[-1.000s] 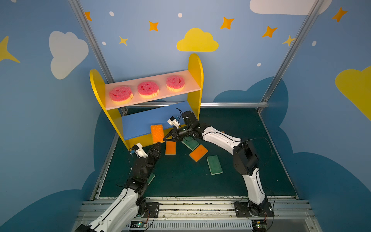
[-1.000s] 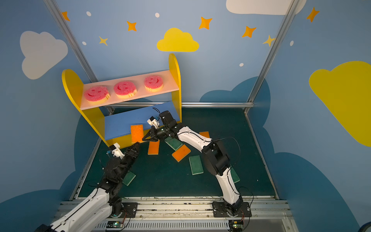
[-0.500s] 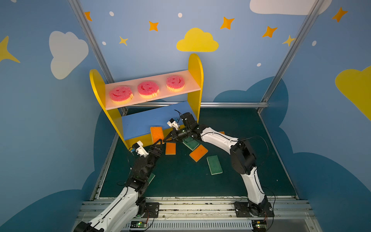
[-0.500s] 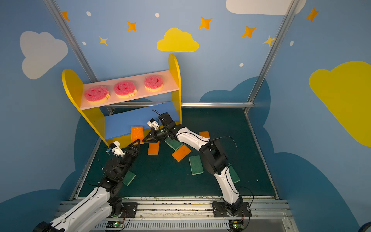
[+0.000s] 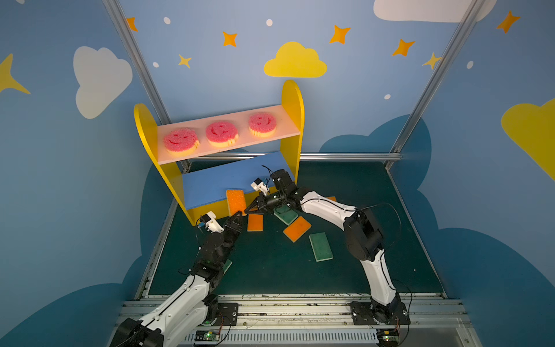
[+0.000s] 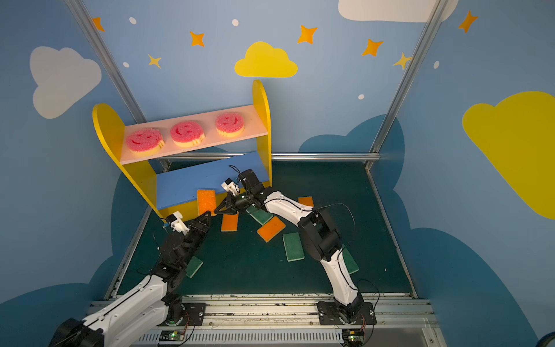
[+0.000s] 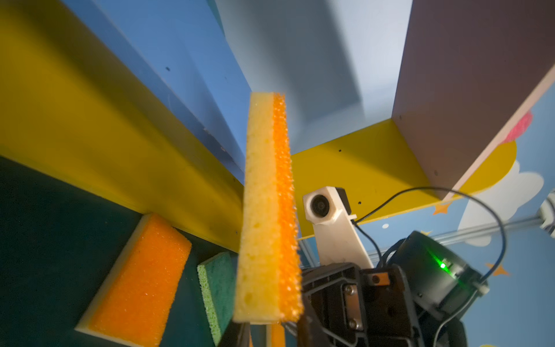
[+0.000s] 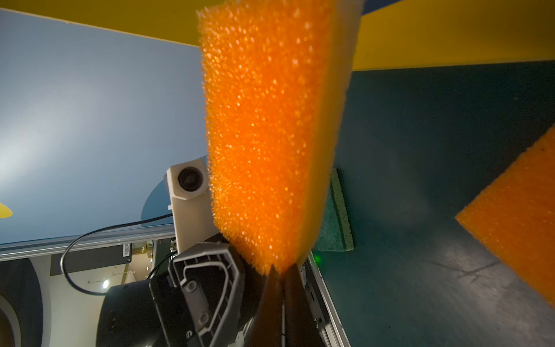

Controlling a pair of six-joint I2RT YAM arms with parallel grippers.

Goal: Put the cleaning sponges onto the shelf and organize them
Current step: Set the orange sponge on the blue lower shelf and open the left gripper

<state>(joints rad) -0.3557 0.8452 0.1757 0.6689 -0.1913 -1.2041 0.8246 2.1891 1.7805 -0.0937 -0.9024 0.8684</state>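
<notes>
At the front edge of the shelf (image 5: pixel 292 126), an orange sponge (image 5: pixel 235 200) is held in the air, roughly level, long axis pointing towards the shelf. The right gripper (image 5: pixel 247 211) is shut at its near corner; the left gripper (image 5: pixel 238 214) pinches its near end.

Lower left in a top view, that green sponge (image 5: pixel 227 266) is mostly buried under the left arm (image 5: pixel 214 249). Left wrist view crops the left gripper (image 7: pixel 259 332), but it's pinching the orange sponge. The held orange sponge (image 8: pixel 264 135) runs off the right wrist frame.
</notes>
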